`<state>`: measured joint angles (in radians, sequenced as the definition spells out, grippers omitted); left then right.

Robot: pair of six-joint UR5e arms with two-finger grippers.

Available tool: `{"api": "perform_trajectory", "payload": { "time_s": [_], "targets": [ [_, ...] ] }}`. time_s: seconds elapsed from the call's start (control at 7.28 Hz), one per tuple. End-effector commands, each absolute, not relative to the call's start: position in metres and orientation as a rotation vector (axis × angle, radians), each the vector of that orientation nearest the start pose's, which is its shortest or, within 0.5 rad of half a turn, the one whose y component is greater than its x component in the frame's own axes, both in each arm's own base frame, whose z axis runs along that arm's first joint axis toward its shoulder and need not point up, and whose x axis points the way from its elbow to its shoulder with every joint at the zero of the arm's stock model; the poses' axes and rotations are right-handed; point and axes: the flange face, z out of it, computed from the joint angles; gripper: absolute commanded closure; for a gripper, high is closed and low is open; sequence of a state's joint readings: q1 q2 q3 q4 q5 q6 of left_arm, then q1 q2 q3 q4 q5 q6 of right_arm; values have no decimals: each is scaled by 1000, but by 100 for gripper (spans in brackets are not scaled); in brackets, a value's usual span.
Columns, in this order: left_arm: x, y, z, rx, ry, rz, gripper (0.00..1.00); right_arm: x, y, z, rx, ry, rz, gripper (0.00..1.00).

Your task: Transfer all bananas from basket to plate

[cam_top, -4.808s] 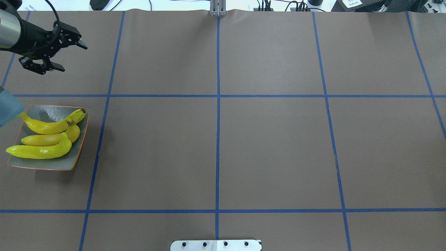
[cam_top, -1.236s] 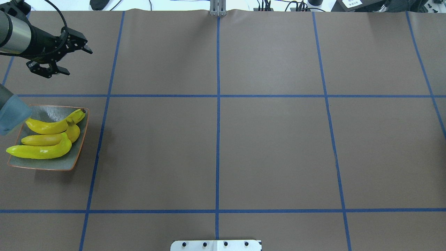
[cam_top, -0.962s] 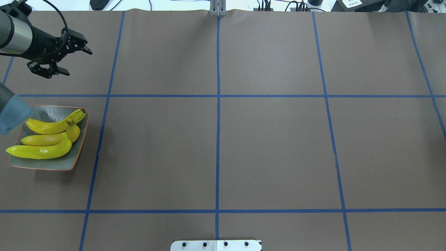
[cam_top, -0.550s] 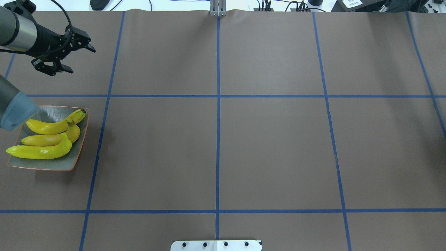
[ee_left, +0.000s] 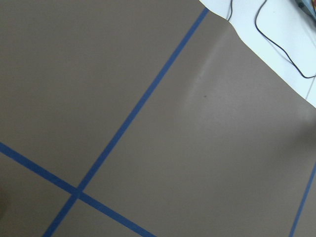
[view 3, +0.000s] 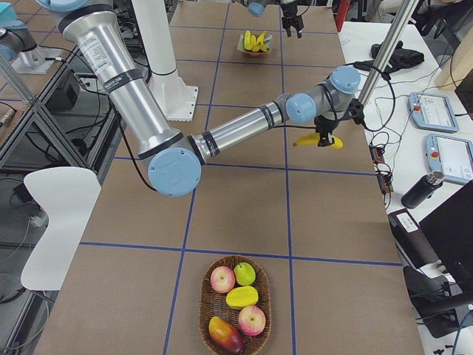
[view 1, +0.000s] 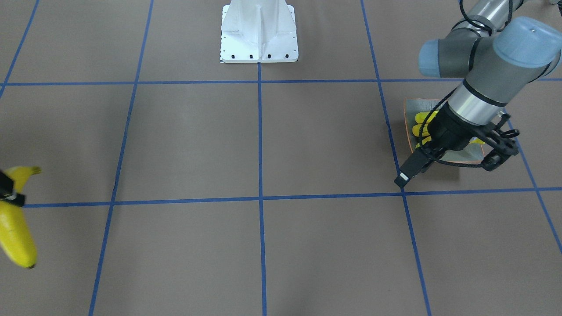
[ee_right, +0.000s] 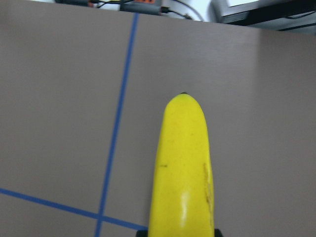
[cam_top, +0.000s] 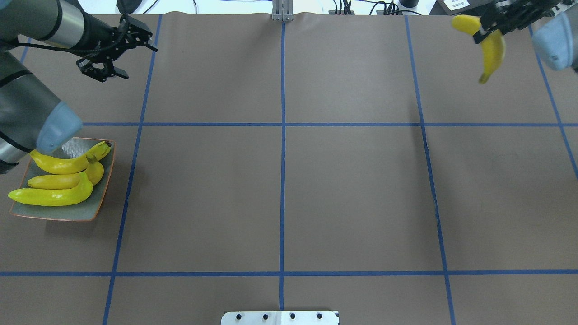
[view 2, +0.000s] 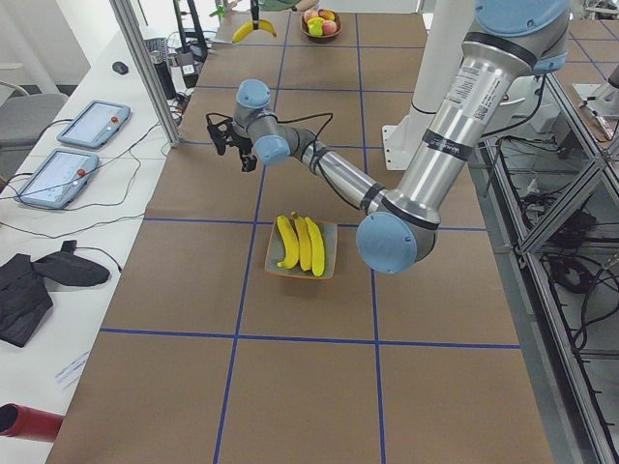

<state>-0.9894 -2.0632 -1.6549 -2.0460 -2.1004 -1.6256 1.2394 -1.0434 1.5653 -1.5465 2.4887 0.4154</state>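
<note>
Three yellow bananas (cam_top: pixel 54 196) lie side by side on the square grey-green plate (cam_top: pixel 92 205) at the table's left edge. A further banana (cam_top: pixel 493 49) hangs above the far right corner with my right gripper (cam_top: pixel 481 29) shut on its upper end. It fills the lower middle of the right wrist view (ee_right: pixel 185 163). My left gripper (cam_top: pixel 141 63) hovers open and empty beyond the plate, near the far left of the table. The wicker basket (view 3: pixel 207 275) stands at the table's right end and holds apples and other fruit.
The robot's white base (view 1: pixel 259 30) stands at the near middle edge. The brown table cover carries a grid of blue tape lines. Cables and tablets (view 2: pixel 92 124) lie beyond the far edge. My left arm's elbow (cam_top: pixel 54 131) overhangs the plate's back corner.
My right gripper has come into the overhead view at the top right with a banana. My left gripper has moved right and farther from the plate, still open.
</note>
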Motion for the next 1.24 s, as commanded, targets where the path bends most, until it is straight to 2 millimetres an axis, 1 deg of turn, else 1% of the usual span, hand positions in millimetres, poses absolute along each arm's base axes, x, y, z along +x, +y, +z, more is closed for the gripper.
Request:
{"api": "perform_trajectory", "payload": {
  "time_s": [0.0,0.14,0.27,0.41,0.55,0.69,0.82,0.96,1.1],
  "targets": [
    [348,-572,241,43,1265,-703,0,-244,-598,254,101,-1157,-87,100],
    [362,-564,223,28,1332,-773,0,-258,-579,231,78,-1218,-34,100],
    [364,-562,209,-6,1398,-844,0,-273,-557,211,49,-1258,-14,100],
    [363,-560,204,-27,1465,-903,0,-280,-542,195,35,-1281,-16,100],
    [368,-556,200,-60,1524,-938,0,-284,-532,187,42,-1292,-37,100],
    [382,-552,182,-96,1557,-940,0,-288,-525,181,56,-1304,-64,100],
    [398,-541,173,-119,1567,-910,0,-298,-517,177,84,-1326,-102,100],
    [421,-521,164,-151,1575,-860,0,-314,-512,163,111,-1335,-129,100],
    [437,-508,145,-175,1597,-820,0,-325,-507,155,135,-1333,-137,100]
  ]
}}
